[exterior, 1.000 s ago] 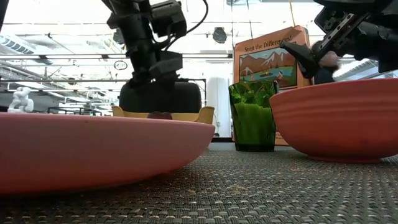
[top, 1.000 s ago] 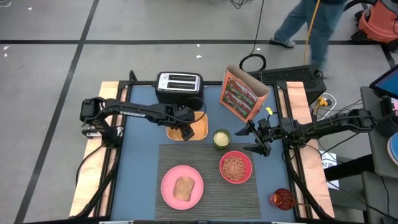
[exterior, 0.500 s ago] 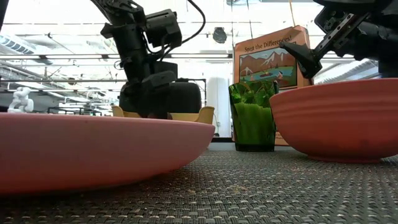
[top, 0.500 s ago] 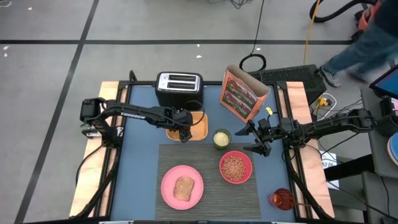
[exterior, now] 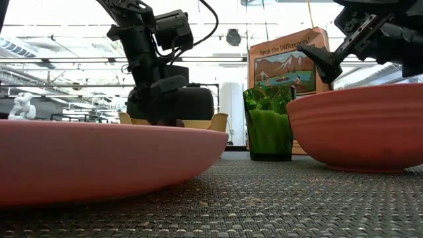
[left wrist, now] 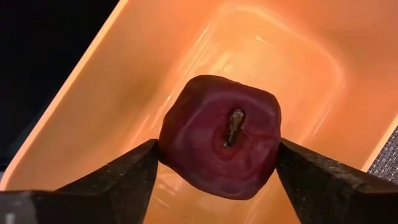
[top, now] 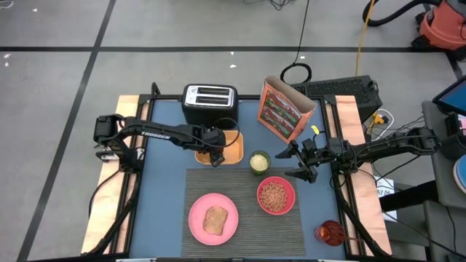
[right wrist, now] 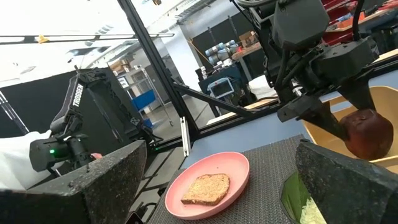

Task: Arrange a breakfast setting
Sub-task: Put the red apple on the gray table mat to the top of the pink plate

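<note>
The small dark-red fruit (left wrist: 219, 144) has a smooth, slightly waxy skin with a dull sheen, and sits in a glossy orange plastic tray (left wrist: 292, 56). The dark grey ribbed placemat (exterior: 264, 198) looks coarse and woven, matt throughout. The pink bowl (exterior: 357, 132) is smooth and matt, the green cup (exterior: 269, 123) glossy and translucent.

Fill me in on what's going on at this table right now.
The left tool is down in the orange tray, its fingers closed on the small dark-red fruit. Toast lies on the pink plate, and the pink bowl holds cereal on the placemat. The right tool waits open beside the bowl.
</note>
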You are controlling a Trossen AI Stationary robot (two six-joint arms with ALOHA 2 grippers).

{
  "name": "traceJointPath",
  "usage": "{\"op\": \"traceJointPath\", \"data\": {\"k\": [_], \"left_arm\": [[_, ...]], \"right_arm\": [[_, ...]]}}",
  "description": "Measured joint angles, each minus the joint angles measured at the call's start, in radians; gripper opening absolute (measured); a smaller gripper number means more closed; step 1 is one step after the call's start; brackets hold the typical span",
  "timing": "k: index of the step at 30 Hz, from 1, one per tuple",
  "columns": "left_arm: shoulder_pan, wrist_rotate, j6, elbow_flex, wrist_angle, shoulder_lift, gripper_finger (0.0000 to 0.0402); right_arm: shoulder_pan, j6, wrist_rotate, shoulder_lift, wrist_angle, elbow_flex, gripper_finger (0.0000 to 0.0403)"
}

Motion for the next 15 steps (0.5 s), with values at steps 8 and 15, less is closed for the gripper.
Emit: {"op": "traceJointPath", "data": {"k": [8, 15], "left_arm": [[0.000, 0.000, -0.002, 0.000, 0.000, 0.000, 0.0263], [0.000, 0.000, -0.002, 0.000, 0.000, 0.000, 0.0259]], "right_arm": [[0.000, 0.000, 0.000, 0.000, 0.000, 0.000, 0.0400], [0.000, 0.000, 0.000, 0.000, 0.000, 0.000, 0.0400]]}}
